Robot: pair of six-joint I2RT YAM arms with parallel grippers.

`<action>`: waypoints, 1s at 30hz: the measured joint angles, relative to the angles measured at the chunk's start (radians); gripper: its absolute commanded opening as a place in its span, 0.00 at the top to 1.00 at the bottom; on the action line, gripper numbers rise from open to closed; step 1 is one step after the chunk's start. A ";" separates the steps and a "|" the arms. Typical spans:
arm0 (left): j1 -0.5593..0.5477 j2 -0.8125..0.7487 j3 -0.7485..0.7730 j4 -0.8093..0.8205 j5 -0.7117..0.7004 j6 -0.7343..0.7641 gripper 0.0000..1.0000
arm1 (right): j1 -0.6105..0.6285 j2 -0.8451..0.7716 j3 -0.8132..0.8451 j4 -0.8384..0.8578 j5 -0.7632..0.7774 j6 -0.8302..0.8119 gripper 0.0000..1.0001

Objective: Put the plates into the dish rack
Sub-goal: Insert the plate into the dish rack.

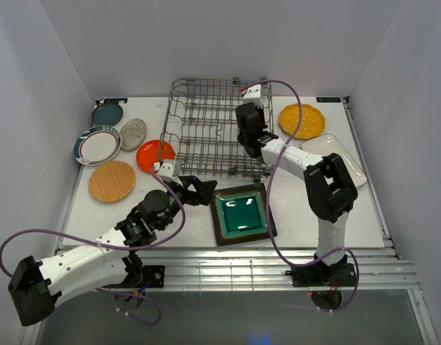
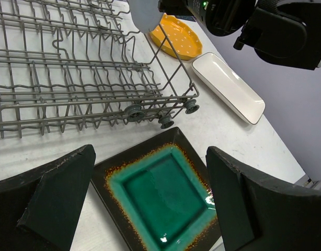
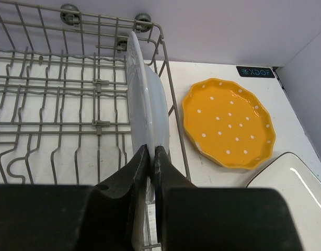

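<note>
The grey wire dish rack (image 1: 206, 129) stands at the back middle. My right gripper (image 1: 253, 136) is shut on the rim of a pale blue plate (image 3: 146, 104), which it holds on edge inside the rack's right end (image 3: 56, 104); its fingertips (image 3: 151, 152) pinch the rim. My left gripper (image 1: 200, 191) is open and empty, just left of the dark green-centred square plate (image 1: 240, 213). In the left wrist view the jaws (image 2: 150, 157) stand wide apart above that plate (image 2: 165, 198).
Left of the rack lie the orange (image 1: 154, 154), wood-tone (image 1: 112, 180), speckled grey (image 1: 133, 134), teal (image 1: 107, 113) and white teal-rimmed (image 1: 97, 145) plates. To its right lie the yellow scalloped plate (image 1: 302, 121) and the white rectangle (image 1: 335, 158). Walls enclose the table.
</note>
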 measured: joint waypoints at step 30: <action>0.000 0.000 0.000 0.000 0.000 0.000 0.02 | 0.010 0.054 0.000 -0.036 -0.055 0.089 0.92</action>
